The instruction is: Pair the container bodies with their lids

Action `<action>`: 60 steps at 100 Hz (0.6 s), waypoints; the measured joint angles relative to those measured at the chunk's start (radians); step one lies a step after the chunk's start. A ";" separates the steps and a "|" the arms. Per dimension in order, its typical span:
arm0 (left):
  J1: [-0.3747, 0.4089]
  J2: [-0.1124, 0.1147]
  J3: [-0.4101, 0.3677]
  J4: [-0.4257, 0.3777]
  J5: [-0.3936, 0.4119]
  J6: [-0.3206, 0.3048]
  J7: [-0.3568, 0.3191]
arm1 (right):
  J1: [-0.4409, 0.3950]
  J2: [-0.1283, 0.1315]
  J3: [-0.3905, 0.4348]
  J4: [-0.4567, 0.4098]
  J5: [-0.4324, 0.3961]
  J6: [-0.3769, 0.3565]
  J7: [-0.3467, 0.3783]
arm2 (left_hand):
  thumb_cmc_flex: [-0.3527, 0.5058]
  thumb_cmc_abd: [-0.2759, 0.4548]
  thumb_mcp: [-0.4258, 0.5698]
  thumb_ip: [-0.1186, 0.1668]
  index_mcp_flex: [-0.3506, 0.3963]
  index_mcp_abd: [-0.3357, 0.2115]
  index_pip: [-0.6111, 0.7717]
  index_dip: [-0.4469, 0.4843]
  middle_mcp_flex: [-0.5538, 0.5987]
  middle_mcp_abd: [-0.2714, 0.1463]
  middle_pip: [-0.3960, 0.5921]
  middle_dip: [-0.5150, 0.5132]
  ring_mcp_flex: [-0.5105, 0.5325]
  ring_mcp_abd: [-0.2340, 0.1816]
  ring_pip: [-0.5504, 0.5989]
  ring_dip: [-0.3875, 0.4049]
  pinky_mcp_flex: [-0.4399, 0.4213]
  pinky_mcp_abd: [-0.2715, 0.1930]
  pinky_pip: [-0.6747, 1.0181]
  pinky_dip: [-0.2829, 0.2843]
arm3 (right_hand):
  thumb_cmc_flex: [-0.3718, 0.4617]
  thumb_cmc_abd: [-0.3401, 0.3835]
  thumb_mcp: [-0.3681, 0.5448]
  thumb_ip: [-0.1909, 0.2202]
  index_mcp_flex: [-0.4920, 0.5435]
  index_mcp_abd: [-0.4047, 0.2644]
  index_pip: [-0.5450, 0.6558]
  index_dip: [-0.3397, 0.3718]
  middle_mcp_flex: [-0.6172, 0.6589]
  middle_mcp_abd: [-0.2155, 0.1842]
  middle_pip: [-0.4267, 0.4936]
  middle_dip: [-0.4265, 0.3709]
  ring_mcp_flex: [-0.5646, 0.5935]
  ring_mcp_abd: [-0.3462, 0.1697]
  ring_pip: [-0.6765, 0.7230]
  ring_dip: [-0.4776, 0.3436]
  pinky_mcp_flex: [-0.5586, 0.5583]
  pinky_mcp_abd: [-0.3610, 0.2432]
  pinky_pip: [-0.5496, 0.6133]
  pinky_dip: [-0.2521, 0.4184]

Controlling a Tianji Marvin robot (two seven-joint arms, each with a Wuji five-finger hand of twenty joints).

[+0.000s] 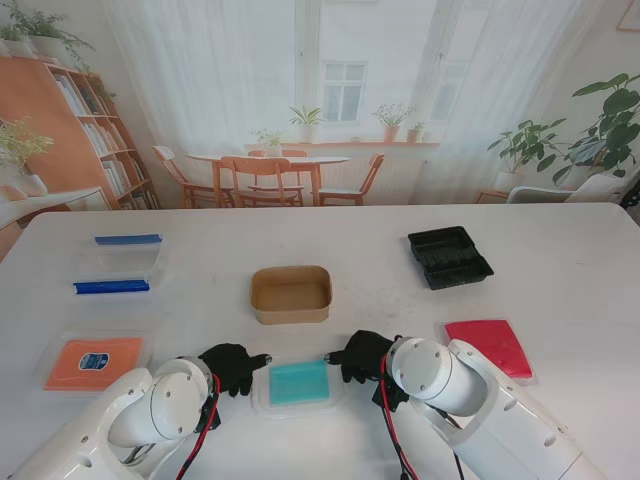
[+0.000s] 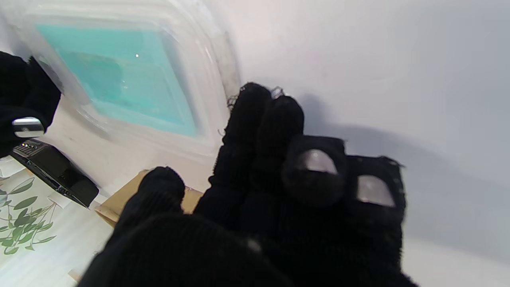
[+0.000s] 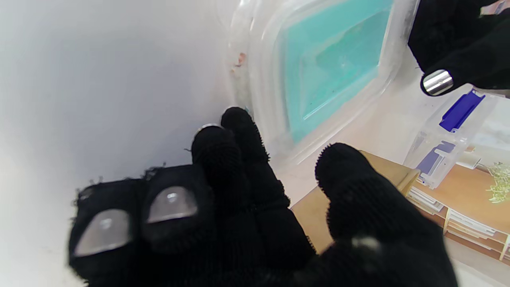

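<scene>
— Where's the teal lid (image 1: 299, 383)?
— Flat on the bench, near edge, between left hand (image 1: 233, 366) and right hand (image 1: 362, 355).
— Gripping?
— No; fingers loosely apart, flanking its short ends (long axis left-right, equally near).

Stand camera: high above shoulders, looks down and forward over white table (image 1: 560, 260), room window beyond; wide, far. Left wrist camera: close behind left hand (image 2: 255, 191), looks along fingers, picture inverted, table at top. Right wrist camera: close behind right hand (image 3: 223, 207), same arrangement, facing opposite way. All three views share teal lid in clear tray (image 1: 298, 383) (image 2: 119, 79) (image 3: 330, 59) and brown paper container (image 1: 290, 294) (image 2: 119, 199) (image 3: 382, 175). Each wrist view catches other hand's fingertip.
</scene>
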 measured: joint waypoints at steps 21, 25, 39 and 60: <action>0.007 -0.011 -0.005 0.013 -0.014 -0.011 0.039 | -0.019 -0.008 0.020 -0.004 0.020 0.000 -0.022 | 0.000 0.000 0.000 0.000 0.006 0.003 0.026 0.000 -0.001 0.007 -0.008 0.000 -0.011 0.008 -0.009 0.000 -0.013 0.005 -0.001 0.000 | 0.000 0.000 0.000 0.000 -0.005 0.009 -0.020 -0.013 -0.002 0.003 0.000 0.000 0.000 0.001 0.000 0.000 0.000 0.000 0.000 0.000; 0.011 -0.014 -0.010 0.013 -0.018 -0.014 0.046 | -0.021 -0.008 0.021 -0.005 0.022 -0.002 -0.025 | 0.000 0.000 0.000 0.000 0.006 0.006 0.026 -0.001 -0.001 0.009 -0.010 -0.004 -0.011 0.009 -0.010 0.000 -0.013 0.007 -0.001 0.000 | 0.000 0.000 0.000 0.000 -0.005 0.009 -0.021 -0.014 -0.003 0.003 0.000 0.000 0.000 0.001 0.000 0.000 0.000 0.000 0.000 0.000; 0.030 -0.021 -0.031 0.012 -0.025 -0.032 0.064 | -0.025 -0.008 0.021 -0.007 0.025 -0.009 -0.026 | 0.000 0.000 0.000 0.000 0.000 0.010 0.024 -0.014 -0.003 0.010 -0.012 -0.012 -0.011 0.011 -0.012 0.000 -0.015 0.009 -0.001 0.006 | 0.000 0.000 0.000 0.000 -0.006 0.011 -0.024 -0.015 -0.003 0.004 0.000 0.000 0.000 0.002 0.000 0.000 0.000 0.000 0.000 0.000; 0.049 -0.022 -0.051 0.001 -0.037 -0.052 0.072 | -0.034 -0.011 0.033 -0.010 0.054 -0.015 -0.027 | 0.000 0.000 0.000 0.000 -0.004 0.036 -0.049 -0.018 -0.015 0.032 -0.032 -0.014 -0.021 0.024 -0.016 0.000 -0.024 0.020 -0.001 0.014 | 0.000 0.000 0.000 0.000 -0.007 0.017 -0.025 -0.015 -0.004 0.007 0.000 0.000 0.000 0.003 0.000 0.000 0.000 0.000 0.000 0.000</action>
